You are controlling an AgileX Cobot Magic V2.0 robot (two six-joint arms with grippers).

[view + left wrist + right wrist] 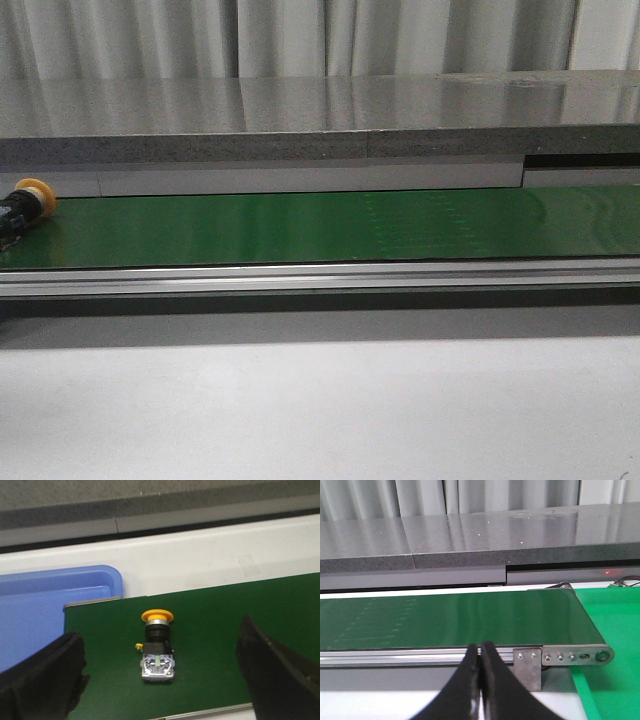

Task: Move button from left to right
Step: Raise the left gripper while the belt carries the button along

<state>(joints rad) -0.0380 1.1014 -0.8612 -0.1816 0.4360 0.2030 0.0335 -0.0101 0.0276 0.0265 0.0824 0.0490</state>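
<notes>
The button [28,200] lies on its side at the far left end of the green belt [300,225], at about nine o'clock in the front view, its yellow cap pointing across the belt toward the back edge and its black body nearer the front. That spot is the belt's start, so the whole run to the right is still ahead and the move looks barely begun.

In the left wrist view the button [157,645] sits between the two black fingers [42,680] of the left gripper [160,685], which are spread wide and well apart from it, touching nothing. That wide stance probably leaves room to close around the body. A blue tray [55,605] sits just beside the belt's end.

The right gripper [481,680] is pressed closed with nothing between its fingers, facing the belt's right end where a metal bracket [527,667] and a green mat [612,630] lie. It seems parked there to wait for the button.
</notes>
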